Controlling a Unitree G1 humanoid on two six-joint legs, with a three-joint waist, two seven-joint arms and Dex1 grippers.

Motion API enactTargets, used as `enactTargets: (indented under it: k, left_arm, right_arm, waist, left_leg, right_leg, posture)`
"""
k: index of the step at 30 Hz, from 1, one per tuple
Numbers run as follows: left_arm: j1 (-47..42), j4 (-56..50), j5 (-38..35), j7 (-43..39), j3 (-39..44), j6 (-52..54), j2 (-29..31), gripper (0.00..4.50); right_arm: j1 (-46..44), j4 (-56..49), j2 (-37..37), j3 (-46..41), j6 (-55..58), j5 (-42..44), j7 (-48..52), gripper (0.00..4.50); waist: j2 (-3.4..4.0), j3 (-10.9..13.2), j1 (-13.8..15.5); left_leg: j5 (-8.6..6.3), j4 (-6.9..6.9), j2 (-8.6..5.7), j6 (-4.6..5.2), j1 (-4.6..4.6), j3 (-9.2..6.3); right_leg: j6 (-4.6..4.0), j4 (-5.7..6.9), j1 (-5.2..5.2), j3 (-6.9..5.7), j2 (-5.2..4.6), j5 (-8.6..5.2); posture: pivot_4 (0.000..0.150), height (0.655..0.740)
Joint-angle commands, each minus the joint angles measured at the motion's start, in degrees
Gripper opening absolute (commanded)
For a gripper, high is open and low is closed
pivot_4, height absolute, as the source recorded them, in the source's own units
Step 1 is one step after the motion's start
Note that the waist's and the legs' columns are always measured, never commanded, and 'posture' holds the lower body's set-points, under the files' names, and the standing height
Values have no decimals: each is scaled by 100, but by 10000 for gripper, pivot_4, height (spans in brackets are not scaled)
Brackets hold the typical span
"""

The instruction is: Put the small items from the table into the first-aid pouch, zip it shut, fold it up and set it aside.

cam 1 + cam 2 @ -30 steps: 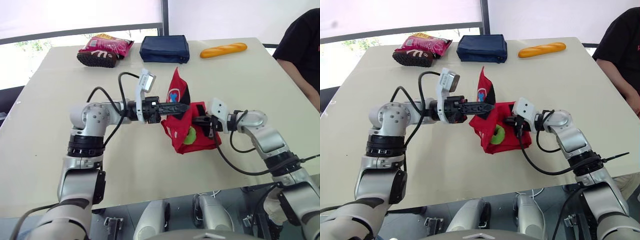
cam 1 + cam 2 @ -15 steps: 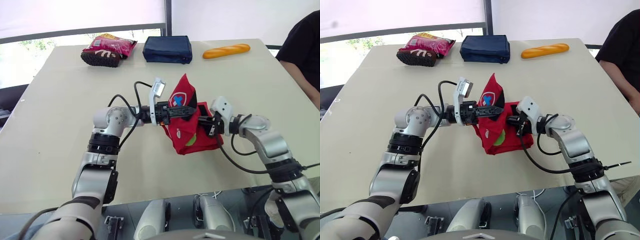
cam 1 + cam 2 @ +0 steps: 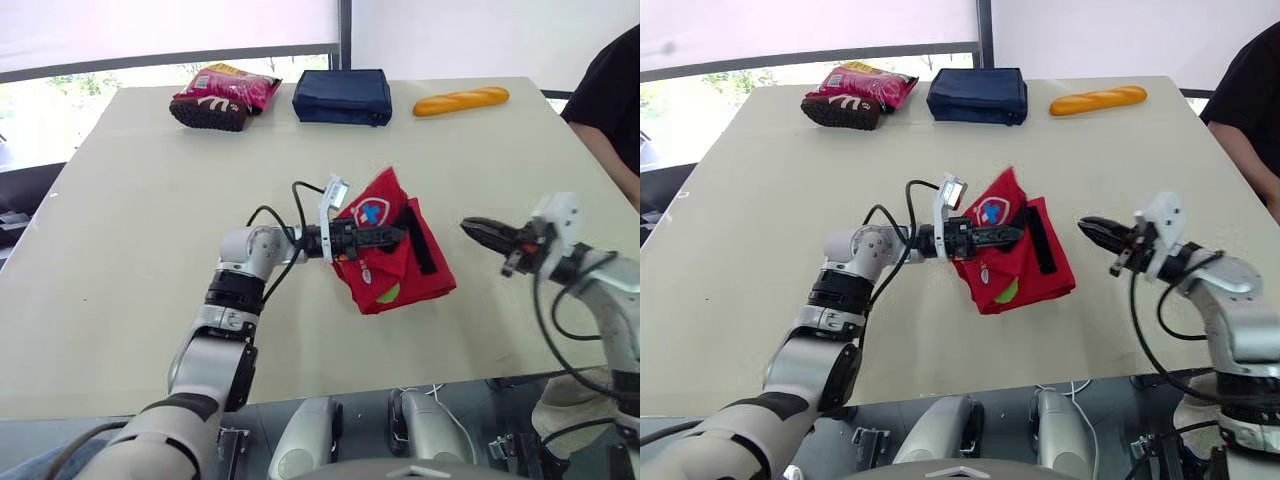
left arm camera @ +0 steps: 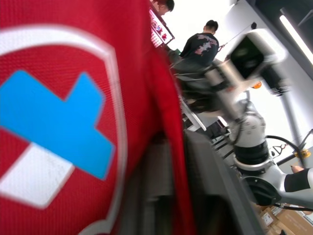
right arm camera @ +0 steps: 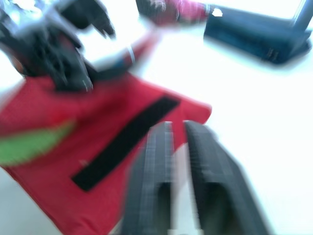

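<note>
The red first-aid pouch [image 3: 400,275] lies mid-table, with a white and blue cross on its raised flap [image 3: 373,212] and a black strap [image 3: 418,240] along its top. A green item [image 3: 389,292] peeks out at its front edge. My left gripper [image 3: 395,235] is shut on the flap and holds it up from the left; the red fabric [image 4: 73,98] lies close over its fingers. My right gripper [image 3: 470,228] hovers to the right of the pouch, apart from it, shut and holding nothing. Its fingers [image 5: 156,161] point at the strap side.
At the table's far edge are a pink snack bag [image 3: 222,90] on a dark brown pack [image 3: 205,115], a navy pouch [image 3: 342,97] and a bread roll [image 3: 461,100]. A person in black [image 3: 610,90] sits at the right edge of the table.
My right gripper has let go of the pouch and drawn back to the right. The flap held by my left gripper has come lower. The camera has also shifted.
</note>
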Motion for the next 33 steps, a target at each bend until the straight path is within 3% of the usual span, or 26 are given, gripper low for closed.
enactTargets:
  k: [1, 4, 6, 13, 20, 24, 25, 30, 33]
  left_arm:
    - [14, 98, 124, 33, 60, -217, -116, 24814]
    - [-7, 280, 176, -3, 72, -291, -197, 37693]
    - [-4, 355, 197, -124, 31, -303, -226, 43734]
    - [93, 426, 263, -576, -137, -355, -331, 44575]
    - [331, 177, 258, -1121, -272, -471, -296, 44575]
    - [407, 162, 366, -1281, -375, -675, -286, 45000]
    - [417, 156, 390, -1310, -402, -703, -282, 45000]
    - [452, 93, 465, -1402, -468, -779, -284, 45000]
    - [459, 80, 484, -1413, -444, -820, -265, 45000]
  right_arm:
    - [569, -1061, -319, -820, 453, 763, -101, 24273]
    - [915, -1492, -570, -1188, 719, 1058, -204, 37978]
    - [1033, -1653, -710, -1363, 845, 1224, -292, 44747]
    - [1150, -1788, -927, -1431, 992, 1355, -583, 44991]
    - [565, -1299, -901, -761, 750, 1053, -769, 44991]
    - [-194, -647, -834, -14, 478, 680, -602, 30478]
    - [-414, -481, -787, 202, 413, 571, -571, 30478]
    - [-1306, 365, -371, 1316, 64, 0, -259, 4400]
    - [-1442, 842, -51, 1859, -147, -316, -96, 1382]
  waist:
    - [-1, -1, 0]
    - [3, -3, 1]
    - [3, -4, 0]
    - [5, -5, 21]
    - [5, -5, 8]
    - [5, -4, -4]
    - [7, -5, -6]
    - [6, -4, 19]
    - [5, -5, 0]
  left_leg:
    - [0, 0, 2, 1, -1, 1]
    - [-11, 2, 3, 18, 2, 3]
    - [-13, 4, 4, 23, 11, 5]
    - [-12, 6, 3, 20, 13, 2]
    - [-9, 5, 4, 16, 12, 2]
    - [-5, 5, 5, 10, 9, 0]
    - [-5, 5, 6, 10, 10, 8]
    - [-2, 3, 7, 5, 2, -1]
    - [-4, 7, 6, 8, 1, 7]
  right_leg:
    - [0, 0, 0, 1, 0, 0]
    - [1, -4, 6, 1, 1, 0]
    - [3, -6, 16, 1, 3, -1]
    - [3, -13, 24, -1, 6, -2]
    - [3, -20, 24, 0, 6, -2]
    - [3, -22, 24, -2, 8, -2]
    - [3, -27, 23, 2, 10, -1]
    - [1, -31, 21, -2, 16, -1]
    - [2, -34, 21, 1, 12, 0]
  posture:
    - [1500, 7397]
    - [1500, 7397]
    - [1500, 7397]
    - [1500, 7397]
    - [1500, 7397]
    - [1500, 7397]
    - [1500, 7397]
    - [1500, 7397]
    - [1500, 7397]
